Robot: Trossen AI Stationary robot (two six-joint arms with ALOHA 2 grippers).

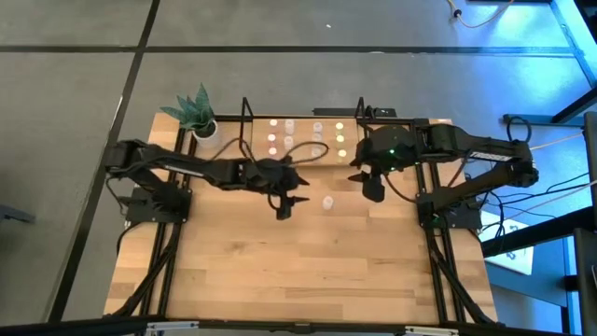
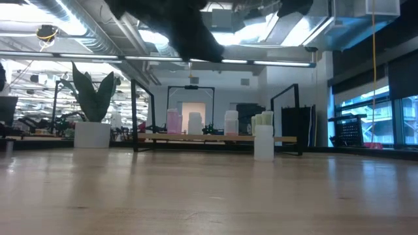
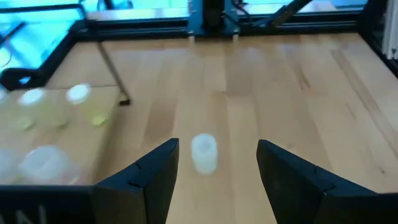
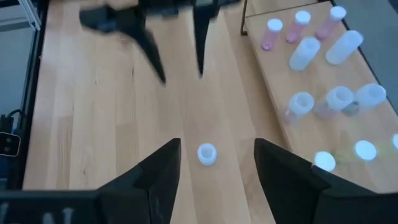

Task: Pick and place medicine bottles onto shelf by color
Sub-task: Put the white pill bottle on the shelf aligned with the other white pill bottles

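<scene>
Tracking bottle: one medicine bottle (image 1: 328,202) stands upright and alone on the bare surface (image 1: 308,271), in front of the shelf and between the two tools; I read its top as white.
Shelf: the shelf (image 1: 257,138) sits along the far edge of the surface, with the other bottles (image 1: 317,136) already on its board in rough groups, pink toward the plant side, white in the middle, yellow-green toward the right arm.
Left tool: the left tool (image 1: 285,206) hangs above the surface just beside the lone bottle, fingers spread apart and holding nothing; its wrist view frames the bottle between its two fingers.
Right tool: the right tool (image 1: 372,189) hovers near the bottle on the other side, close to the shelf's end, fingers also apart and empty; I see the bottle centred ahead of it too.
Handling, my judgement: a small, light, rigid plastic cylinder with a smooth wall, so it will tip or skate if one finger arrives first.
Grip point, my judgement: I would close across the body just under the cap, both fingers square to the wall, gently.
Plant: the potted plant (image 1: 198,116) stands at the shelf's left end, well apart from all this.
</scene>
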